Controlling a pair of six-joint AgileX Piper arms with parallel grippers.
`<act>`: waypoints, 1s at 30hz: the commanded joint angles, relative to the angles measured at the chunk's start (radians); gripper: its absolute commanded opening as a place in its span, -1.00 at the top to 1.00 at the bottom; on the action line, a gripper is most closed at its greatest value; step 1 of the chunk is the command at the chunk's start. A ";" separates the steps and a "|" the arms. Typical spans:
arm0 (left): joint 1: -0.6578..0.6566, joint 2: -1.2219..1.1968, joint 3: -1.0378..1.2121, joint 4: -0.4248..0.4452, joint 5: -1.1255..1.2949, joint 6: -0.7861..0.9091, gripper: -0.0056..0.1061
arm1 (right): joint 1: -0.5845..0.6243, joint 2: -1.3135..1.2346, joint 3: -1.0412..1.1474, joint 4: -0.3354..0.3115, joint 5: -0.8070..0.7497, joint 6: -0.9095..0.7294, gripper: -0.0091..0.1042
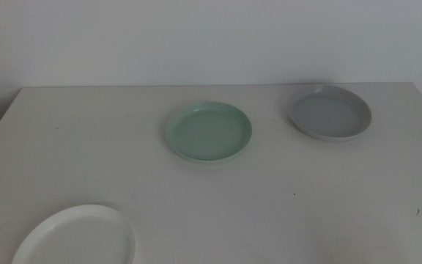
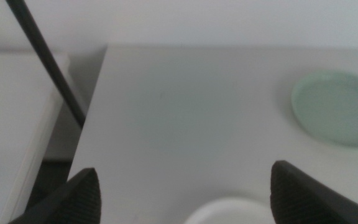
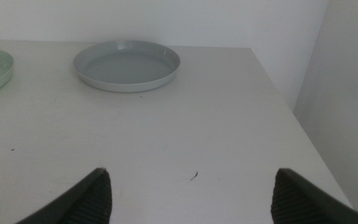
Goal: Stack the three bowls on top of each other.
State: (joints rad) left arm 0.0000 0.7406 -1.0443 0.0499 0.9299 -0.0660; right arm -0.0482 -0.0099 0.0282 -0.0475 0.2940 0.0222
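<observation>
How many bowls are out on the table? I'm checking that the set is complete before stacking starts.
3. The white bowl lies at the table's near left edge, the green bowl near the middle, and the grey bowl at the far right. None seems hidden.

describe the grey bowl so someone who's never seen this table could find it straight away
Start at the white table and go to its far right corner. The grey bowl sits there alone, beyond the mint green bowl at centre; the white bowl lies at the near left edge.

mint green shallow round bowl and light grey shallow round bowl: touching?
Apart. In the middle view, bare table shows plainly between the mint green shallow round bowl and the light grey shallow round bowl; their rims do not meet.
</observation>
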 commanded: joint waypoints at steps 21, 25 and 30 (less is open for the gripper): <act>-0.001 0.307 -0.117 -0.009 0.363 -0.057 -0.98 | -0.007 -0.026 -0.006 -0.013 -0.077 -0.006 -0.32; -0.001 0.344 -0.052 -0.002 0.361 -0.036 -0.98 | -0.007 -0.026 -0.006 -0.013 -0.077 -0.006 -0.32; 0.000 0.371 0.092 0.000 0.259 -0.007 -0.98 | -0.007 -0.026 -0.006 -0.013 -0.077 -0.006 -0.32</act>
State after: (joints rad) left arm 0.0000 1.1208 -0.9633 0.0487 1.2331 -0.0757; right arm -0.0482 -0.0099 0.0282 -0.0475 0.2940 0.0222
